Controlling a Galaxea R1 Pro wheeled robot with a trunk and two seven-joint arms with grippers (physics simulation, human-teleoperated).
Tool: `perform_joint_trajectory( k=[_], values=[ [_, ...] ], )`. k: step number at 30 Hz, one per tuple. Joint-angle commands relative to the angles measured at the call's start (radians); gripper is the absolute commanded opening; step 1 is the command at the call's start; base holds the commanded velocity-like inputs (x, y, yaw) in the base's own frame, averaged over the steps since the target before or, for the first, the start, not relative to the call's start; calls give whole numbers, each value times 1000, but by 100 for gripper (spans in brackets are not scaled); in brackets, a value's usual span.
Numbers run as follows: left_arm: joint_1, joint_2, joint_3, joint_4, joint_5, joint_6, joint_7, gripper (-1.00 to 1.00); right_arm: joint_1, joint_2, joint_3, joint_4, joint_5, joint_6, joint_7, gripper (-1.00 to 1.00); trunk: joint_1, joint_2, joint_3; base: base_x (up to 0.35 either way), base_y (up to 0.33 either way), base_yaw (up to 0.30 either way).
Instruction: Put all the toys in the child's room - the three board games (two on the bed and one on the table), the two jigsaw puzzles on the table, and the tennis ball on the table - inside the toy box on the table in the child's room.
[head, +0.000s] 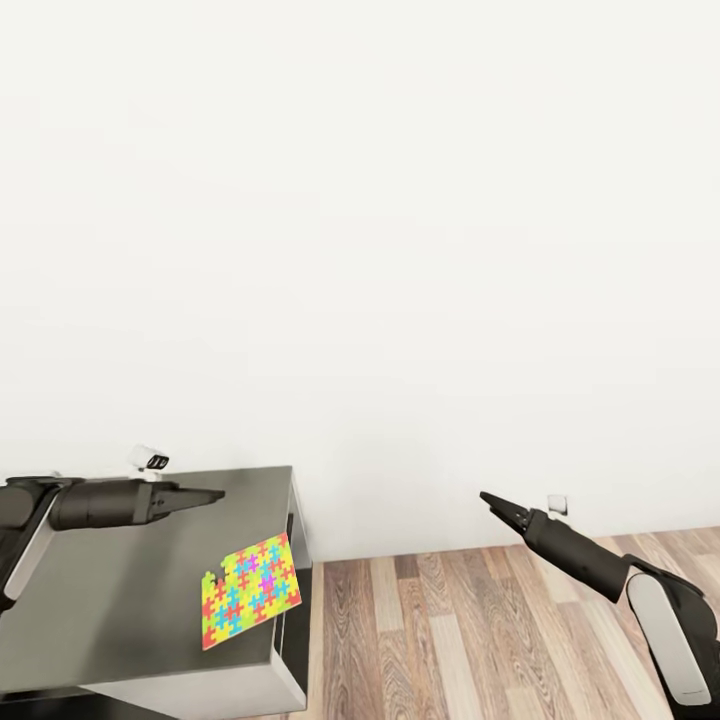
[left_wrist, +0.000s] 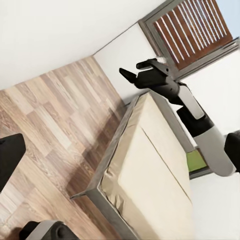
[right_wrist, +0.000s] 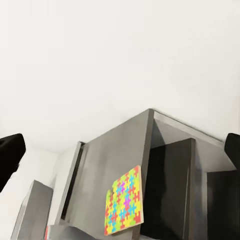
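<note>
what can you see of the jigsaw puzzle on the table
The jigsaw puzzle is a thin flat sheet of interlocking green, yellow, red, blue and orange pieces. It lies flat, turned askew, on the grey table near its right edge, one corner notched where pieces seem missing. Nothing touches it but the tabletop.

Jigsaw puzzle (head: 251, 590): one thin flat rectangular sheet of interlocking pieces in green, yellow, red, blue, orange and magenta; lying flat, turned at a slant, one corner notched. Lower left of the head view, near the right edge of the surface (head: 120, 610), a grey top

Bed (left_wrist: 150, 170): bare beige mattress on a grey-brown frame, standing on wood-plank floor; centre to lower right of the left wrist view, below a dark-framed window
</note>
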Motion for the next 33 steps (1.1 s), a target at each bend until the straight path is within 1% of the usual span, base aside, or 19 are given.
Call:
perform_joint_trajectory(
  k=[1,7,13,16,21,26,33],
  values=[
    [0,1,0,-3,0,12,-4,100,-1,0,-1,3,0,4,2,100,4,-9,-3,0,0,0],
    [4,1,3,-14,2,14,-4,100,-1,-12,-4,87,-1,-26,14,100,27,-51,-12,0,0,0],
    [4,1,4,-16,1,14,-4,100,2,-18,-4,116,8,-54,97,100,50,-93,-21,0,0,0],
    [4,1,4,-16,1,14,-4,100,3,-19,-3,119,10,-68,114,100,62,-114,-25,0,0,0],
    [4,2,4,-16,1,14,-4,100,4,-18,-1,120,12,-79,120,100,81,-149,-33,0,0,0],
    [4,2,4,-16,1,14,-4,100,4,-17,0,120,32,-81,122,100,100,-184,-40,0,0,0],
    [4,2,4,-16,0,14,-4,100,4,-16,1,120,41,-81,122,100,127,-233,-50,0,0,0]
  ],
)
